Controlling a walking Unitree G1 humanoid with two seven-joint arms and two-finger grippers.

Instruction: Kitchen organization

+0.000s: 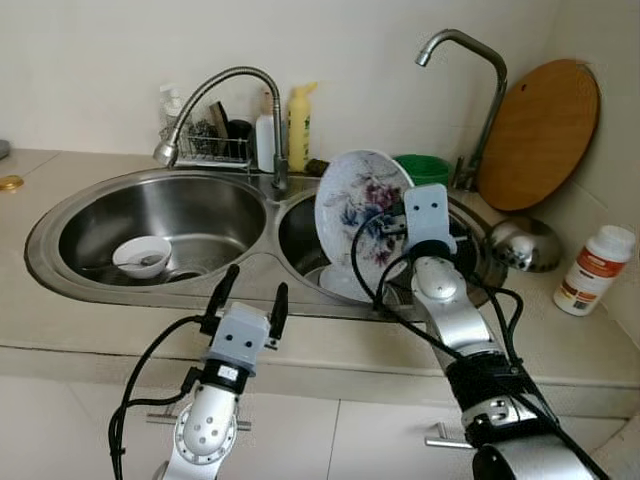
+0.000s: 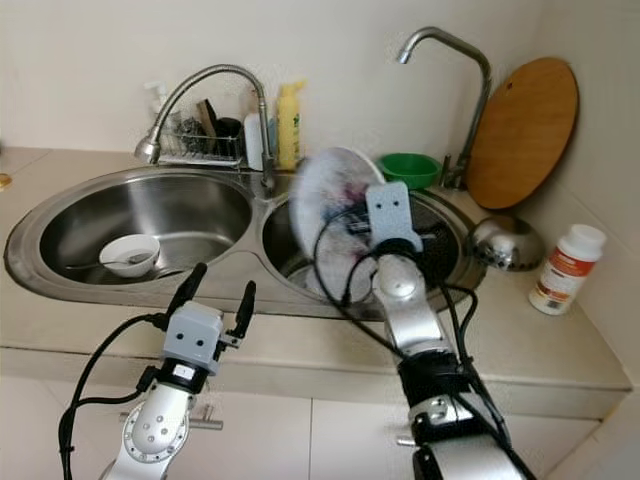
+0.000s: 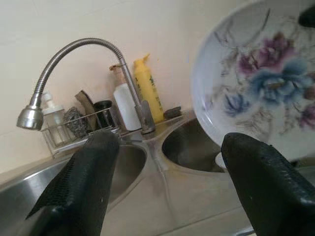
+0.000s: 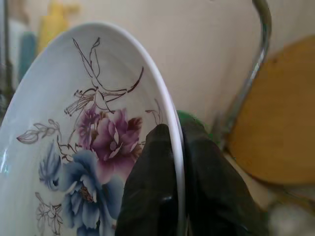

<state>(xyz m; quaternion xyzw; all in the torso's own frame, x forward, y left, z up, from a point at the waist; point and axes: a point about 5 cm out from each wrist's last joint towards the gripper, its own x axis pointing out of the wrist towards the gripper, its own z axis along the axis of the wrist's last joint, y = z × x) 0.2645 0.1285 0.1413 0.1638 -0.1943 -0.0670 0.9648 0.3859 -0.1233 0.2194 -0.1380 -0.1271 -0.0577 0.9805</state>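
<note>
Sink basin (image 1: 300, 235), floral plate (image 1: 358, 205) upright above.

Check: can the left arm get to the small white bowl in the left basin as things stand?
Probably yes. The left gripper is open, holds nothing, and hovers at the counter's front edge with the small white bowl ahead in the left basin. The right gripper holds the floral plate over the other basin.

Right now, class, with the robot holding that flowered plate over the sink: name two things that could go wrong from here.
1. The right gripper pinches only the rim of the flowered plate, held upright over the right basin. It could slip and break, perhaps on the white dish beneath.
2. The curved tap and green bowl stand close by; a swing might strike either.
</note>
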